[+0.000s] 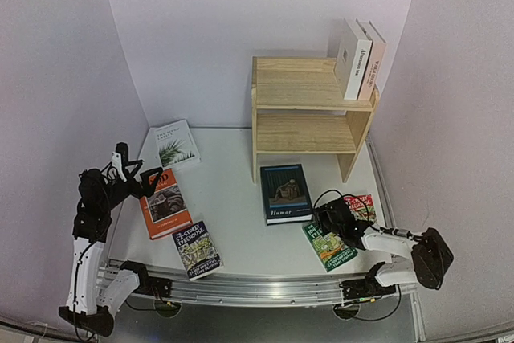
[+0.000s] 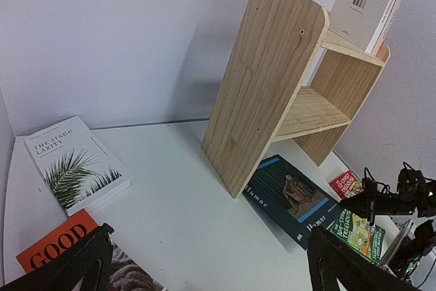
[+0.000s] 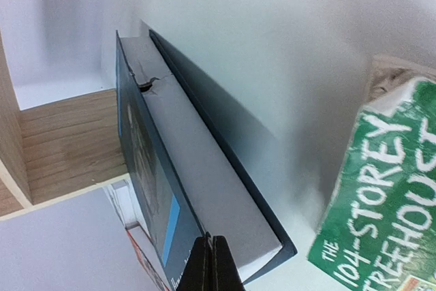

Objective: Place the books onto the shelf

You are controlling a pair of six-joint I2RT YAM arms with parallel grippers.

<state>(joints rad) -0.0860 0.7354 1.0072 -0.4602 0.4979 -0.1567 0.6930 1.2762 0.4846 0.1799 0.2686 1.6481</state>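
The right gripper (image 1: 320, 216) partly covers the red Treehouse book (image 1: 362, 200). On the shelf's (image 1: 305, 86) top, the pink book's (image 1: 373, 60) spine lettering is too small to read.

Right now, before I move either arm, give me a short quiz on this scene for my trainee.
1. True or false: the navy Humor book lies flat on the table in front of the shelf.
2. How many books stand on the shelf's top tier?
3. Which arm's jaws are open? A) left B) right C) both

Key: 1 true. 2 two. 3 A: the left gripper is open, the right gripper shut.
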